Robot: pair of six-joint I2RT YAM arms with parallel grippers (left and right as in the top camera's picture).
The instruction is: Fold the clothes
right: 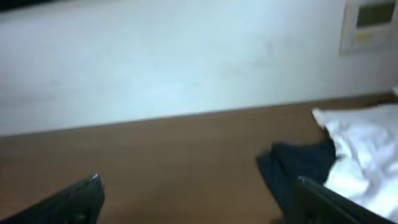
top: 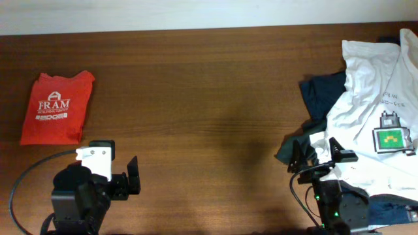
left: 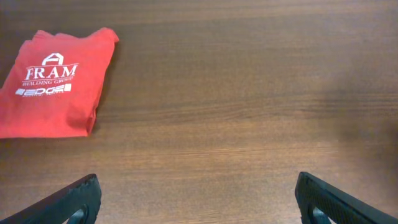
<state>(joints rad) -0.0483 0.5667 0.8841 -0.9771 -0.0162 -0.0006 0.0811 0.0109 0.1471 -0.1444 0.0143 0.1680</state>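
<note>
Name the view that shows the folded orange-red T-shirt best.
Left wrist: the folded orange-red T-shirt appears largest, white lettering readable. Overhead shows it whole but smaller. Right wrist misses it.

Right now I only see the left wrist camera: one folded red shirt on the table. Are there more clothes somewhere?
Observer: Yes. In the overhead view, a crumpled white T-shirt lies at the right end of the table.
Operator: Is anything under it?
Observer: A dark navy garment pokes out from under its left side.
Operator: Is the other arm holding any of them?
Observer: No. The right gripper is open and empty at the near left edge of those clothes.
</note>
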